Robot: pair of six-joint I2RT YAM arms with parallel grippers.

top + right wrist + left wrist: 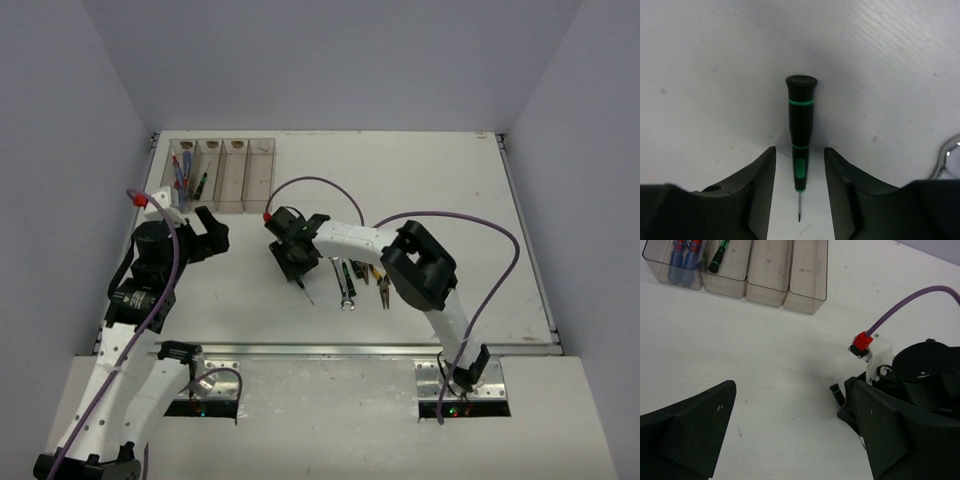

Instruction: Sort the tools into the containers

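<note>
A green-black screwdriver [800,135] lies flat on the white table. My right gripper [800,170] straddles its lower handle, one finger [760,185] on each side with a narrow gap to the tool, so it is open. In the top view the right gripper [293,255] covers the handle and only the screwdriver's tip [308,295] shows. My left gripper [207,235] hovers wide open and holds nothing, left of it. The containers [258,190] stand at the back left: blue screwdrivers [682,255] in the leftmost, a green-black one [720,255] in the second.
Right of the right gripper lie more tools: a silver wrench [343,285], a green-black screwdriver [349,272] and orange-handled pliers [383,287]. A wrench's end [950,155] shows at the right wrist view's edge. The two right-hand bins [807,270] hold nothing.
</note>
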